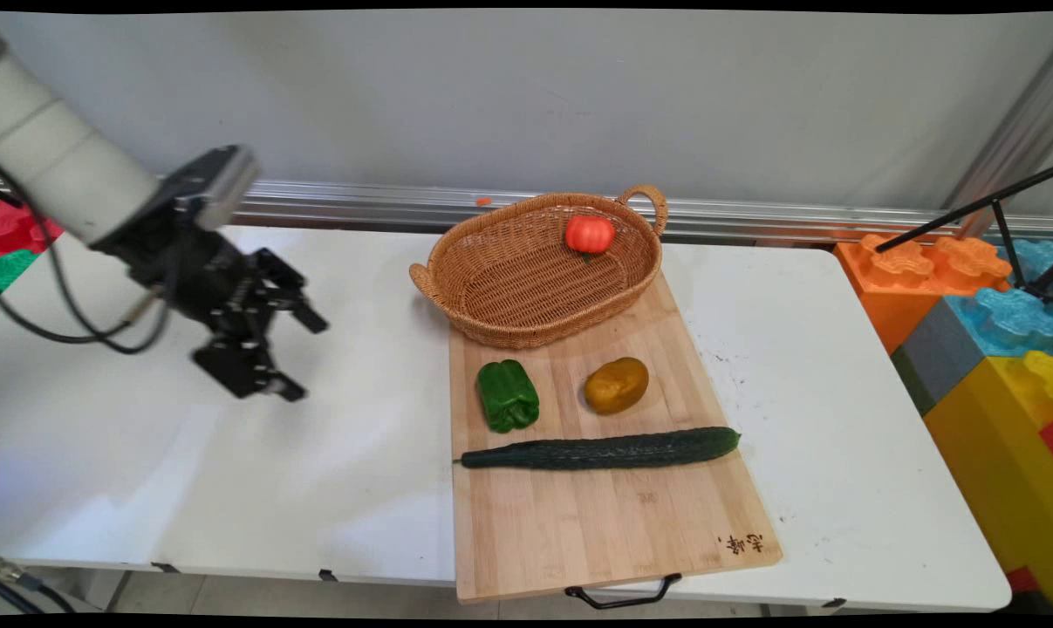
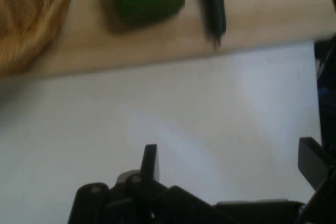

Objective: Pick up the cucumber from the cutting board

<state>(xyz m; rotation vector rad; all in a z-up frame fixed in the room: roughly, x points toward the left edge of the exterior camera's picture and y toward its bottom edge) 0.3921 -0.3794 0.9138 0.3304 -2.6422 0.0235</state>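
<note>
Hovering over bare white bench [image 1: 229, 488], the black two-finger tool [image 1: 304, 353] holds nothing, fingers spread apart; nearest ahead of it, on a bamboo cutting board [image 1: 613, 523], lies a green bell pepper [image 1: 508, 395].

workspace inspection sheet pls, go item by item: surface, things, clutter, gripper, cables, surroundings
surface: white table, bamboo cutting board on its right half, some dark specks on the table right of the board
things: wicker basket on the board's far end with a tomato inside; green pepper, potato and cucumber lying on the board
clutter: small orange scrap on the rail behind the basket
gripper: gripper open, holding nothing, above bare table left of the board
cables: black cables hanging from the arm
surroundings: grey wall, metal rail, big coloured blocks at right, black stand leg
</note>
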